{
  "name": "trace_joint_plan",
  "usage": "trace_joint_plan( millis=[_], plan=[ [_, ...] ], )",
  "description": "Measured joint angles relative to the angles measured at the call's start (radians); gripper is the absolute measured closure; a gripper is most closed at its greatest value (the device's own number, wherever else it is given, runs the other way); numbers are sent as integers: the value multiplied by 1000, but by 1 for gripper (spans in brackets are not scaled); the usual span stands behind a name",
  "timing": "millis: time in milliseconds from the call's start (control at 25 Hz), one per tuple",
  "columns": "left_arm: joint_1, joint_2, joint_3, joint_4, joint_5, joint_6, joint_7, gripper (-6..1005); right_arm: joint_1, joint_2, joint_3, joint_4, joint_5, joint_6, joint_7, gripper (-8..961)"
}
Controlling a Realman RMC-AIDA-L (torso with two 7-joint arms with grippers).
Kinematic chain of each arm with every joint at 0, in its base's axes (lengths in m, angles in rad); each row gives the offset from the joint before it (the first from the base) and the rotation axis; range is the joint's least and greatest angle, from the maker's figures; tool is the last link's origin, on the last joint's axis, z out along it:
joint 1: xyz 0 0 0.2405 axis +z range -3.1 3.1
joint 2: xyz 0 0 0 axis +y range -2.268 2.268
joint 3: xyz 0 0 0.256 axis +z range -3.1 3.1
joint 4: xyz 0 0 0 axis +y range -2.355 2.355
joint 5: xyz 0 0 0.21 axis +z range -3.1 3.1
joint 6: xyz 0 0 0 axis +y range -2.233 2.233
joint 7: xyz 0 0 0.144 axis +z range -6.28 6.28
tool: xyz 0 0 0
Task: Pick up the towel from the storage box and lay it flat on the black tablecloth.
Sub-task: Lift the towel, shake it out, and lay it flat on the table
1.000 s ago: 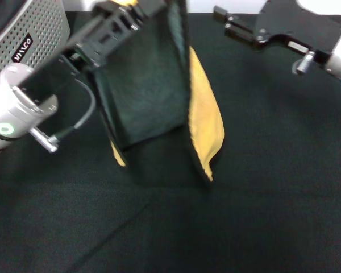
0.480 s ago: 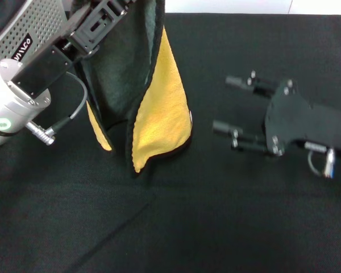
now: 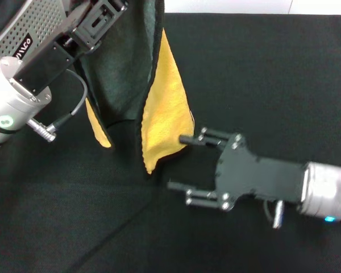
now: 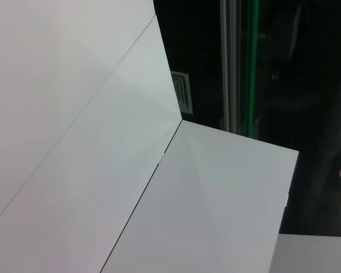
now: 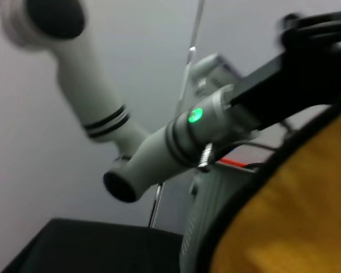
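1 towel [image 3: 162, 114] – 2 grippers: left gripper [image 3: 105, 11], right gripper [image 3: 182, 162]

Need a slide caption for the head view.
Left gripper holds the towel hanging above the black tablecloth; open right gripper reaches its lower corner.

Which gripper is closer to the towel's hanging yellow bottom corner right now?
Right. The right gripper is open, its upper finger at the yellow corner of the towel. The left gripper holds the towel's top edge, well above that corner.

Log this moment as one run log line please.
left claw: holds towel hanging over black tablecloth | right claw: open, at towel's lower corner | storage box: behind left arm
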Motion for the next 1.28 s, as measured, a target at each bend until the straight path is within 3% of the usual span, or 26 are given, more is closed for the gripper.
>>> trace_joint_plan(
  millis=[200, 520, 1280],
  plan=[
    [1, 0, 0, -3, -10, 0, 2, 970, -35, 0, -210, -12, 227, 70, -250, 291],
    [2, -1, 2, -4, -10, 0, 3, 970, -64, 0, -420, -22, 558, 81, -581, 306],
    [5, -5, 6, -21, -8, 0, 3, 970, -38, 0, -533, -71, 656, 207, -764, 382]
  ],
)
